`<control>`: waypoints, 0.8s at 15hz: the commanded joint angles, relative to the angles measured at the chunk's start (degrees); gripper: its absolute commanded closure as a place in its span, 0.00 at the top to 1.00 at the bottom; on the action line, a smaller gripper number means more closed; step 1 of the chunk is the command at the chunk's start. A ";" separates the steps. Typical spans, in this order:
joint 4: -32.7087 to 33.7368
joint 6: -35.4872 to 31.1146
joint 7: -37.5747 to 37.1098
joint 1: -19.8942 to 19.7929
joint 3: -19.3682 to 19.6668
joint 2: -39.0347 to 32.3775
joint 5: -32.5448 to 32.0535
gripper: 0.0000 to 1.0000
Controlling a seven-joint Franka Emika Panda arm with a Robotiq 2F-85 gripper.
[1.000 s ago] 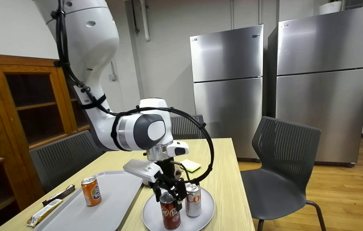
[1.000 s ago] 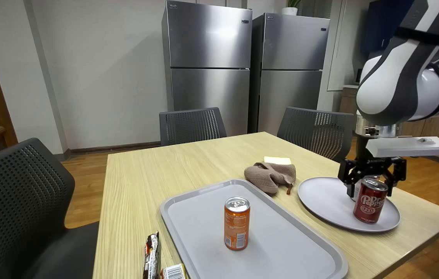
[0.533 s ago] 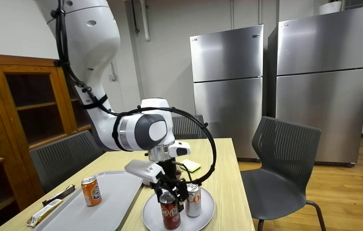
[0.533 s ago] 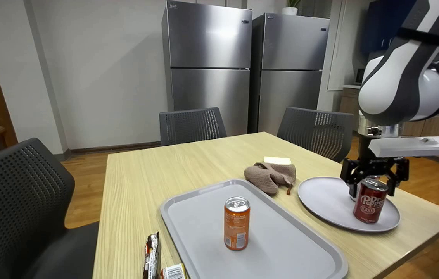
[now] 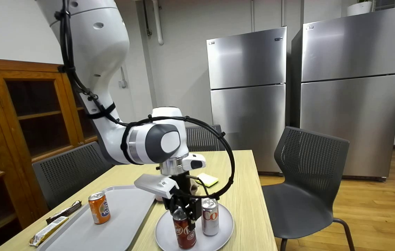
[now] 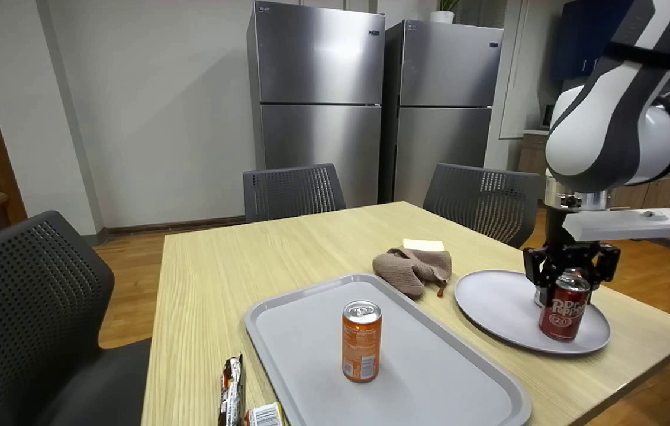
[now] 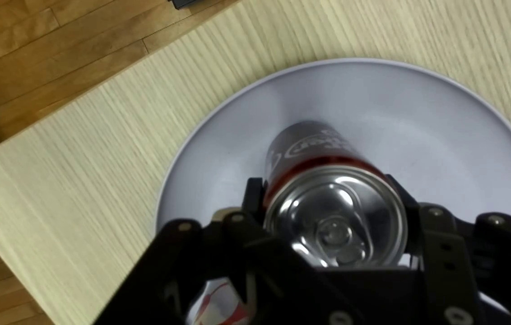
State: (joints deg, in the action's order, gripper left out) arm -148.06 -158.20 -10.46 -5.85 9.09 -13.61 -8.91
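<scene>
- Fingers [image 7: 253, 198] of my gripper [image 7: 330, 198] sit against both sides of the red Dr Pepper can [image 6: 564, 313], low enough that its top rim shows between them; from my feeds I read that as a grip.
- That can stands on the round pale plate [image 6: 495, 299], off-center.
- Sharing the plate, a silver can [image 5: 210, 222] with red lettering stands near the red one; my gripper hides most of it in the wrist view, and I can't tell whether a finger touches it.
- Just beside the plate I have the gray tray [image 6: 441, 367], with an orange Fanta can [image 6: 361, 343] upright on it, well apart from my gripper.
- Near one corner of the tray lies a brown cloth [image 6: 412, 275], and past it a flat yellow block [image 5: 207, 180].
- Along the tray's side opposite the plate I see a dark-wrapped bar [image 5: 64, 212] and a yellow-wrapped bar [image 5: 48, 231].
- All of this rests on the light wood table [image 6: 287, 248]; dark gray chairs [image 5: 309, 167] surround it, and steel refrigerators [image 5: 248, 111] stand farther back.
</scene>
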 commanded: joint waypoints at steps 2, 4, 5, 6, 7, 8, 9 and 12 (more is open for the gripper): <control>-0.71 0.21 1.84 0.57 0.79 1.34 -0.02 0.39; -1.58 1.02 2.07 0.96 1.34 3.39 -1.43 0.39; -2.03 1.35 2.68 0.98 1.24 4.36 -1.64 0.39; -2.24 1.63 3.35 0.91 1.00 4.89 -1.63 0.39; -2.41 1.93 3.64 1.12 0.88 5.51 -1.84 0.39; -2.60 2.23 4.31 1.15 0.58 6.10 -1.69 0.39; -2.95 2.46 5.28 1.20 0.14 6.97 -1.42 0.39; -4.04 2.57 7.20 1.99 -0.74 9.25 -1.44 0.39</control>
State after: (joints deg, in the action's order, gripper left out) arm -149.84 -157.78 -5.64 -4.43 9.27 -9.53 -9.67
